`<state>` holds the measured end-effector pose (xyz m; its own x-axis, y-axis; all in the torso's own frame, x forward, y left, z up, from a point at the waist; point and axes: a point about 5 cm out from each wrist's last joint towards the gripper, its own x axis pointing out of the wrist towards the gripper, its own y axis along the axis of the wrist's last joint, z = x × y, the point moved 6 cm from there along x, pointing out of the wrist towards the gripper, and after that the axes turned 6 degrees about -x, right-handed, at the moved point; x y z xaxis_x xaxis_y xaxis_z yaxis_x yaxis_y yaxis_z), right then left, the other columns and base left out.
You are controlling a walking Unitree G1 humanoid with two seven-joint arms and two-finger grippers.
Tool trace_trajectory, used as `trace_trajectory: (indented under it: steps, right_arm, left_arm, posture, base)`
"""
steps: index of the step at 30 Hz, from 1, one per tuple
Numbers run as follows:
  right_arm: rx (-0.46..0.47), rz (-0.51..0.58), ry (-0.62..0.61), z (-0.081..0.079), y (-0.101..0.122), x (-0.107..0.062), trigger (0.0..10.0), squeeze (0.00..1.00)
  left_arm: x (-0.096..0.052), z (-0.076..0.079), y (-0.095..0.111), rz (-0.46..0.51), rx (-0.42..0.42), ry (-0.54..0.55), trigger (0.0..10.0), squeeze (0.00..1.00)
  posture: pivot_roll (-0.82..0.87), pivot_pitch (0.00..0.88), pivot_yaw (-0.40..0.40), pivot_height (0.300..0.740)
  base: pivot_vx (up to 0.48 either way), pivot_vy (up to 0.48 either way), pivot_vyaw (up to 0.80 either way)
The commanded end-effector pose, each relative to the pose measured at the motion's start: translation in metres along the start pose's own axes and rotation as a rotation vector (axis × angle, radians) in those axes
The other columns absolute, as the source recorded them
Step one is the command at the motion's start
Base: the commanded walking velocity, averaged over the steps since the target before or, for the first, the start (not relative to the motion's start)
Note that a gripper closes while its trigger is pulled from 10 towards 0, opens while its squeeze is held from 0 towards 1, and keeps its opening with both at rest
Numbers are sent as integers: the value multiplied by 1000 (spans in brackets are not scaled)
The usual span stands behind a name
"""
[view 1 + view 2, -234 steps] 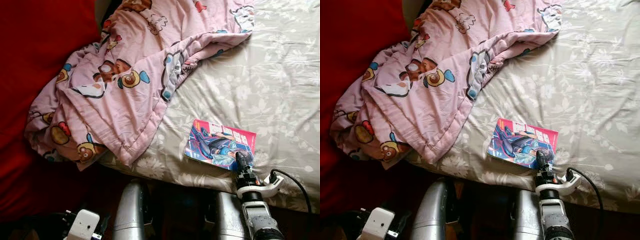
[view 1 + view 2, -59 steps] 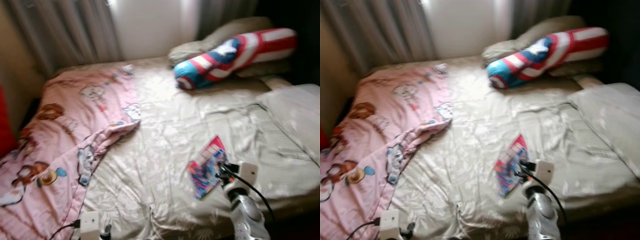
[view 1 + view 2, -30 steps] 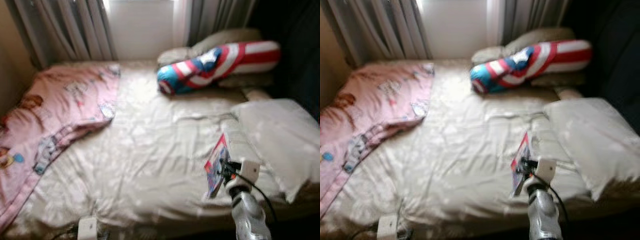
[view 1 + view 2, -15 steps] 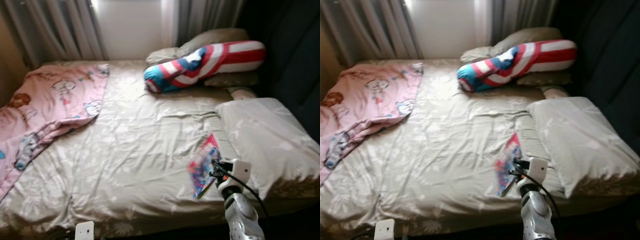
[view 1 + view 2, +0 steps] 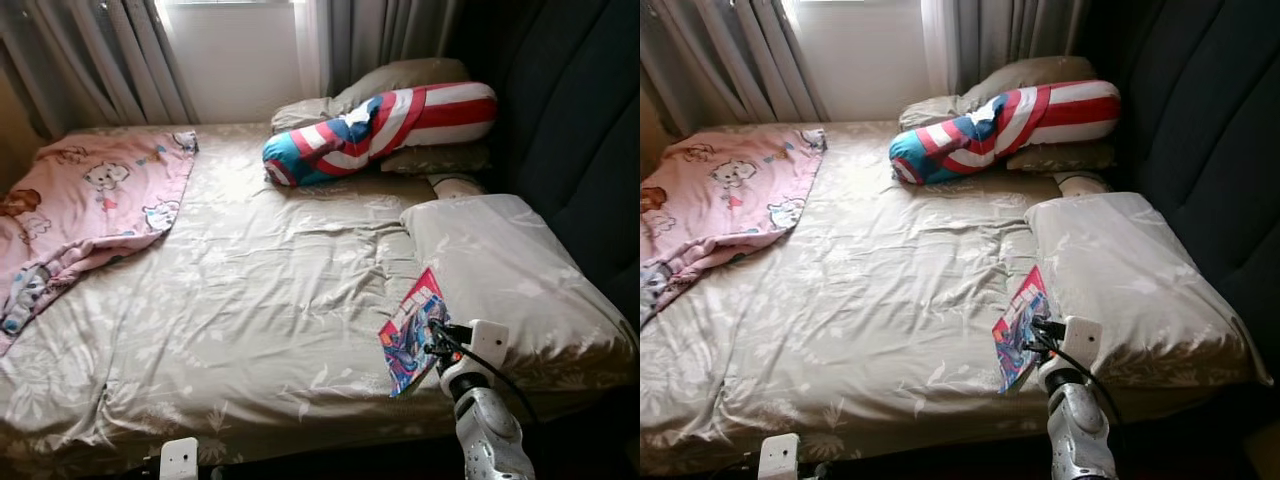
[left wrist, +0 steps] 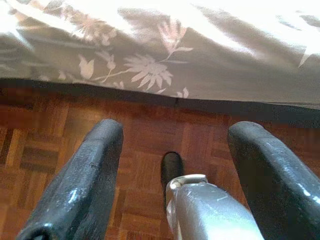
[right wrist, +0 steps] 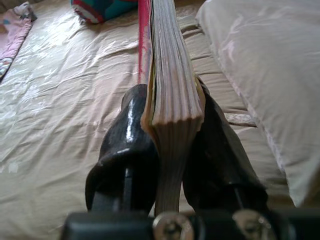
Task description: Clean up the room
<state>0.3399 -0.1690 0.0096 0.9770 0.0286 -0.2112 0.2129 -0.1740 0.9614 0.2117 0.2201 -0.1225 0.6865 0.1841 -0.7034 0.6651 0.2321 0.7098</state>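
Observation:
A colourful comic book [image 5: 410, 332] is held edge-up well above the near right part of the bed [image 5: 250, 300]. My right gripper [image 5: 434, 340] is shut on its lower edge. In the right wrist view the book's page block [image 7: 170, 75] is clamped between the two black fingers [image 7: 125, 145], pointing out over the beige sheet. My left gripper [image 6: 175, 135] hangs low beside the bed's front edge, open and holding nothing, its fingers [image 6: 90, 175] spread over the wooden floor.
A pink cartoon blanket [image 5: 90, 195] lies bunched at the bed's left. A red, white and blue bolster [image 5: 385, 120] and a beige pillow [image 5: 505, 270] lie toward the dark headboard [image 5: 575, 140] on the right. Curtains [image 5: 120, 50] hang behind. Parquet floor [image 6: 145, 145] lies below.
The whole picture has shifted as the camera turned right, so the pink blanket slid toward the left edge. The book stays clamped in my right gripper, lifted off the sheet where it lay earlier.

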Motion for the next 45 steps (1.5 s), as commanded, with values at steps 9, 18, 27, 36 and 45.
trace_trajectory:
  steps: [9,18,27,36,45]
  right_arm:
    - [-2,36,1,-3,11,4,10000,0]
    - [0,34,2,-3,10,4,10000,0]
    - [-1,34,5,-4,10,4,10000,0]
    - [3,34,4,-4,10,3,10000,0]
    - [27,43,12,-7,10,3,10000,0]
  left_arm:
    - [0,-5,-2,-10,-6,12,10000,0]
    - [0,-4,-1,-8,-6,9,10000,0]
    - [0,-4,-1,-6,-5,10,10000,0]
    - [0,-4,3,10,-1,7,10000,0]
    - [4,-4,33,119,-14,-9,10000,0]
  posture:
    - [-62,53,1,740]
    - [-62,57,-1,740]
    - [-64,62,-2,740]
    - [-65,65,-1,740]
    - [-64,70,1,740]
  base:
    - [295,0,0]
    - [298,0,0]
    - [296,0,0]
    - [91,0,0]
    - [0,0,0]
